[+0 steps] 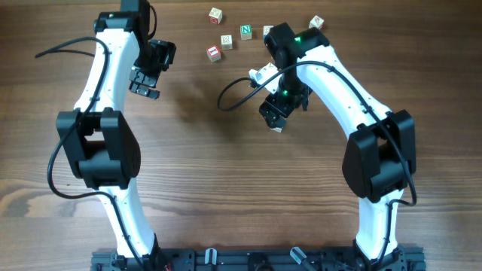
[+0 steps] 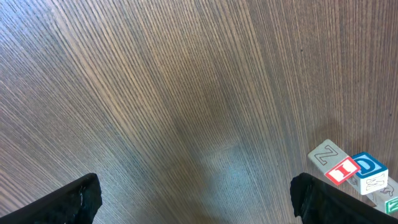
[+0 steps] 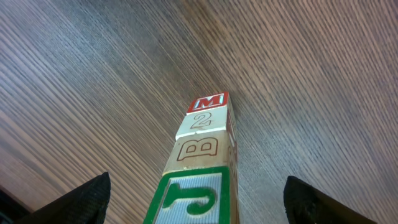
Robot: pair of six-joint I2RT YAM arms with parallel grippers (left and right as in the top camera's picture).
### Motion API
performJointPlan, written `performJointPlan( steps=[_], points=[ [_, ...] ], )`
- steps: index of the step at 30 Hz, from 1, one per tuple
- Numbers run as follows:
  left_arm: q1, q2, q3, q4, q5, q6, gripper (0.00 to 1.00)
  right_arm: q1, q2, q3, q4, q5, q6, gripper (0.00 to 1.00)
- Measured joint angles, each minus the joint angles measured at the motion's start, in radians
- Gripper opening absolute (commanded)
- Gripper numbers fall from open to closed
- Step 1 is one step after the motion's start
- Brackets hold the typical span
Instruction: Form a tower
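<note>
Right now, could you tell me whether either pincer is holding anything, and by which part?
Nothing is held. The right pincer straddles the tower with gaps on both sides; the left pincer is open over bare table.

Two robot arms with glossy white links, bulky black joints, trailing black cables, a black left gripper and right gripper, and one small green light.

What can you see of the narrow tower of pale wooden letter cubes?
The narrow tower of pale wooden letter cubes shows four cubes in one column: green J nearest the camera, then brown B, a 2, and red M farthest, on the wooden table. It looks upright inside the open right claw, untouched.
</note>
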Motion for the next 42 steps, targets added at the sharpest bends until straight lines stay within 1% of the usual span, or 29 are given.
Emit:
performJointPlan(
  steps=[9, 11, 18, 35, 37, 40, 42],
  points=[
    [0.000, 0.000, 0.000, 0.000, 0.000, 0.000, 1.00, -0.002, -0.005, -0.046, 0.050, 0.000, -0.014, 0.89],
    [0.000, 0.000, 0.000, 0.000, 0.000, 0.000, 1.00, -0.002, -0.005, -0.046, 0.050, 0.000, -0.014, 0.93],
    [0.000, 0.000, 0.000, 0.000, 0.000, 0.000, 1.00, -0.002, -0.005, -0.040, 0.050, 0.000, -0.014, 1.00],
    [0.000, 0.000, 0.000, 0.000, 0.000, 0.000, 1.00, 0.011, -0.013, -0.035, 0.041, 0.007, -0.010, 1.00],
    [0.000, 0.000, 0.000, 0.000, 0.000, 0.000, 1.00, 0.027, -0.015, -0.035, 0.040, 0.026, -0.008, 0.99],
    [0.000, 0.000, 0.000, 0.000, 0.000, 0.000, 1.00, 0.038, -0.040, -0.032, 0.036, 0.041, -0.002, 0.89],
    [0.000, 0.000, 0.000, 0.000, 0.000, 0.000, 1.00, 0.037, -0.055, -0.030, 0.020, 0.048, 0.005, 0.87]
  ],
)
